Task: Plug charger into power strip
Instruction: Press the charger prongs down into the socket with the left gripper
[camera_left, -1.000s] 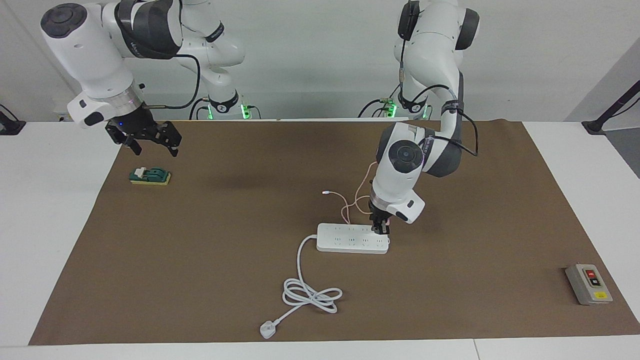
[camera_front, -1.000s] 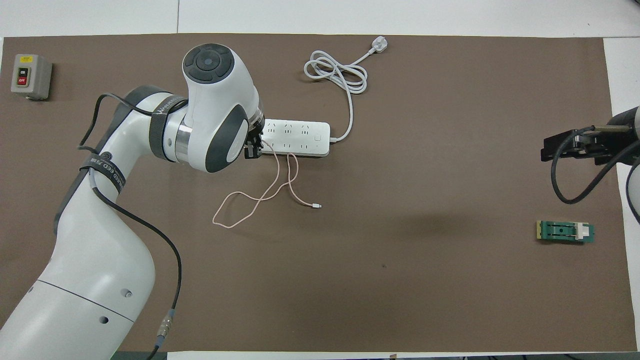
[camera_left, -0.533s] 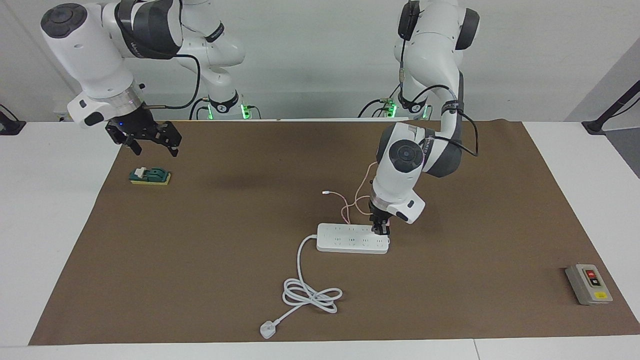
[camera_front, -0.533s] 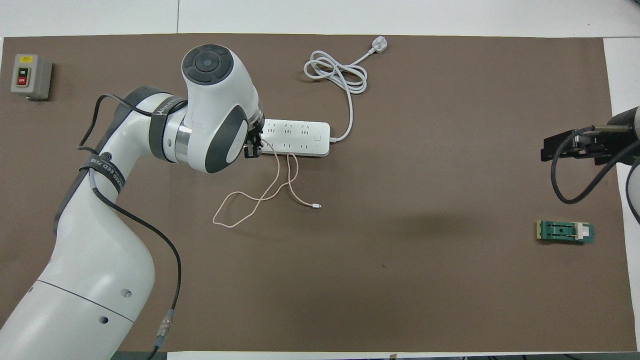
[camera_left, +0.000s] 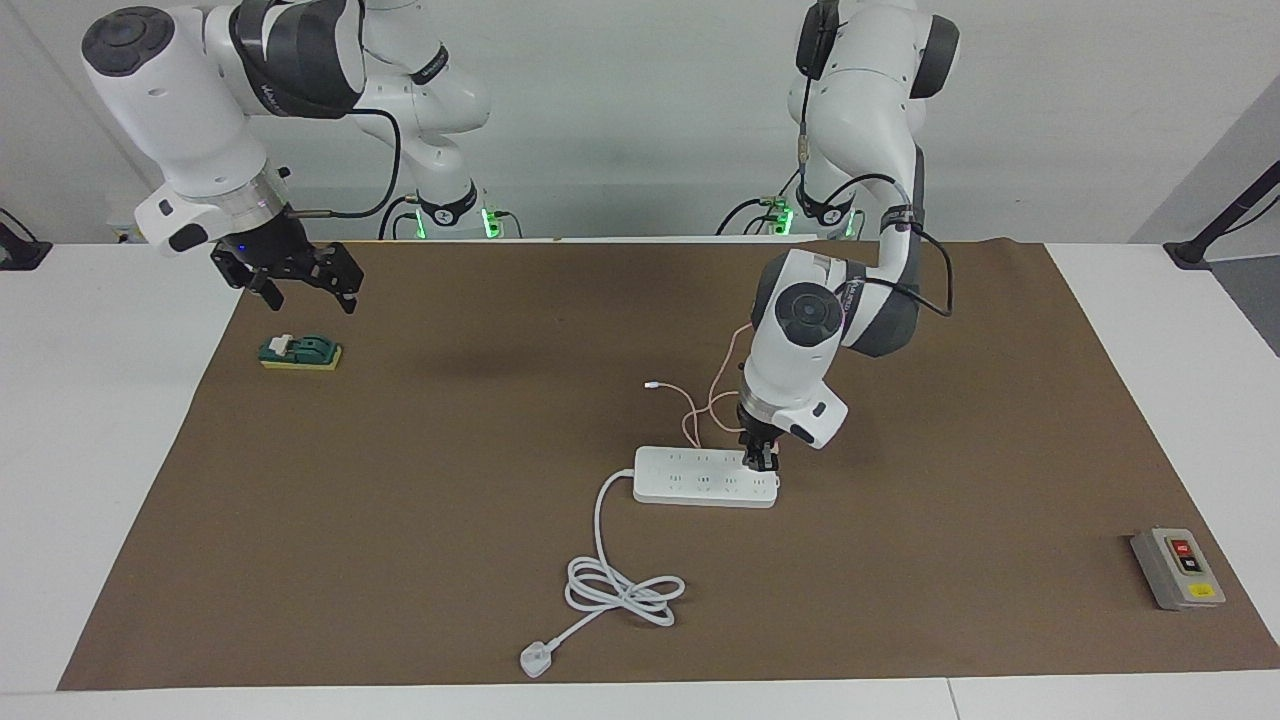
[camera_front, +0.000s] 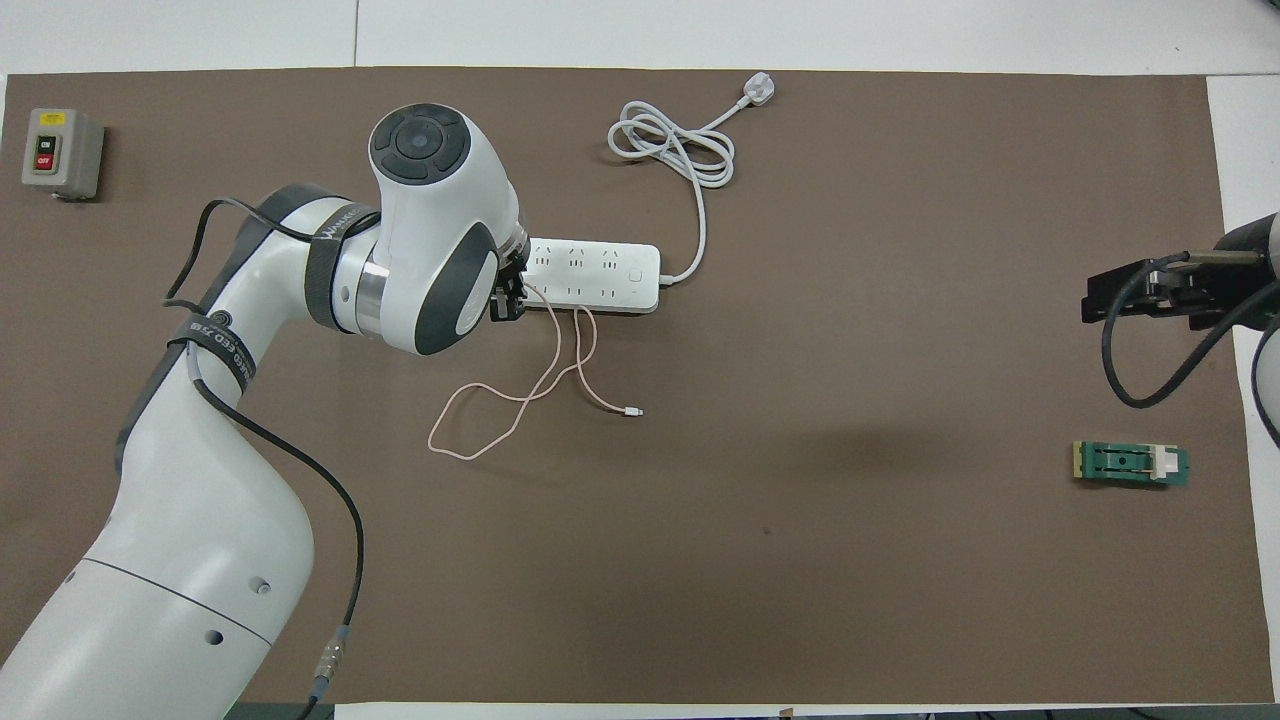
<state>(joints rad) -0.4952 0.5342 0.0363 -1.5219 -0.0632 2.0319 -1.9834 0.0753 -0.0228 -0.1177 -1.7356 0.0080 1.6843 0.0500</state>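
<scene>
- Facing view: left gripper (camera_left: 760, 458) stands tip-down on the power strip's (camera_left: 700, 478) end toward the left arm; whether its fingers grip the charger (camera_front: 522, 287) cannot be told, the cube being hidden.
- Pink cable (camera_left: 700, 405) trails slack from that spot toward the robots, judged to be a plug being pressed home.
- Right gripper (camera_left: 300, 272) waits, fingers spread, empty, off to one side of the green block (camera_left: 300, 352).

"OFF" on grey switch box (camera_front: 60, 153)
</scene>
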